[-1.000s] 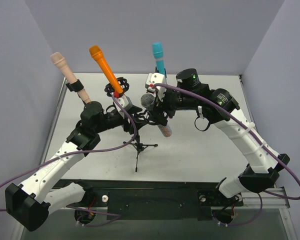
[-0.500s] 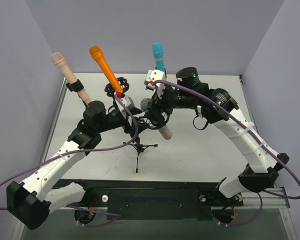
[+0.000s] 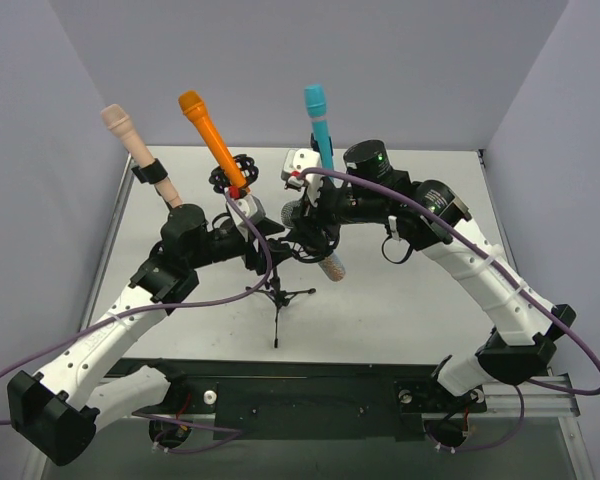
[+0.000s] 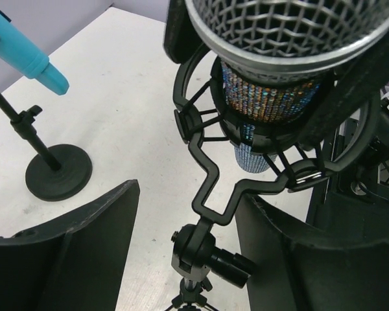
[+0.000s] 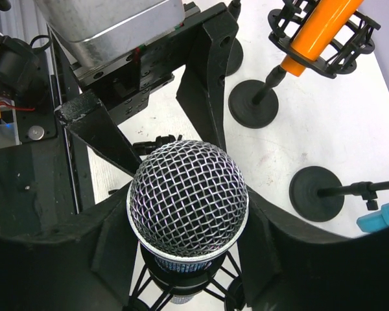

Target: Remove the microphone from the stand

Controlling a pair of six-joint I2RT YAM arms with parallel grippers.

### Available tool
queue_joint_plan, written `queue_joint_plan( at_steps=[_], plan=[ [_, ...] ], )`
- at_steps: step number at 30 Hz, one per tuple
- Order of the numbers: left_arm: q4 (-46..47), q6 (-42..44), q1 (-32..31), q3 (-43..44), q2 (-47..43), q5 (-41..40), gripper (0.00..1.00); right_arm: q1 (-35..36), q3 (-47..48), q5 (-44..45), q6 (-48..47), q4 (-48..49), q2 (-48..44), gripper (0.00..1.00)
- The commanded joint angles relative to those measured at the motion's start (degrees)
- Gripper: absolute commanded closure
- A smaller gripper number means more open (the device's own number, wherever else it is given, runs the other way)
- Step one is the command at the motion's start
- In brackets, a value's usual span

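The microphone (image 3: pixel 293 210) has a silver mesh head and a glittery body. It sits tilted in a black shock mount (image 4: pixel 246 188) on a small tripod stand (image 3: pixel 276 295). My right gripper (image 5: pixel 188 217) is shut on the microphone (image 5: pixel 188 194), its fingers (image 5: pixel 104 246) pressed to both sides just under the head. My left gripper (image 4: pixel 188 194) is open and straddles the stand's swivel joint (image 4: pixel 198 246). The joint's knob lies against the right finger, and a gap shows at the left finger. In the top view, both grippers meet at the mount.
Three other microphones stand at the back: beige (image 3: pixel 120 125), orange (image 3: pixel 205 125) and blue (image 3: pixel 317 110). Their round black bases (image 5: pixel 253 103) (image 5: pixel 316 193) sit on the white table close behind the tripod. Purple cables loop over both arms.
My right gripper has shifted slightly left and closed in on the microphone below its head. The left gripper has stayed around the stand joint.
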Motion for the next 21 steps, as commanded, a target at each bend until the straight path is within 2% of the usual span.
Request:
queue_joint_plan(
  at_steps=[1, 4, 6, 8, 10, 15, 19, 21],
  plan=[
    [1.77, 1.72, 0.67, 1.83, 0.1, 3.76, 0.32, 0.68, 2.76, -0.91, -2.22, -1.96, 1.71, 0.65],
    [2.03, 2.95, 0.76, 0.95, 0.28, 4.56, 0.34, 1.64, 6.36, 0.58, -3.45, -4.16, 3.11, 0.92],
    [1.94, 4.27, 0.76, 0.16, 0.36, 4.65, 0.36, 2.35, 8.73, 1.11, -3.54, -4.69, 3.73, 0.95],
    [1.77, 5.32, 0.76, -0.37, 0.37, 4.48, 0.46, 3.31, 11.36, 1.81, -3.81, -4.86, 4.52, 0.98],
    [1.68, 5.94, 0.76, -0.81, 0.54, 4.56, 0.5, 4.19, 14.7, 2.61, -3.72, -4.86, 5.66, 0.99],
    [2.82, 5.85, 0.76, -1.78, 0.45, 4.56, 0.53, 5.51, 22.71, 2.96, -1.96, -4.51, 8.22, 1.0],
    [3.17, 5.85, 0.85, -2.22, 0.19, 4.56, 0.54, 6.57, 23.07, 3.66, -3.01, -3.99, 8.31, 1.0],
    [3.09, 5.85, 0.76, -1.95, -0.16, 3.95, 0.44, 6.74, 21.33, 4.19, -4.15, -4.07, 7.87, 1.0]
  ],
)
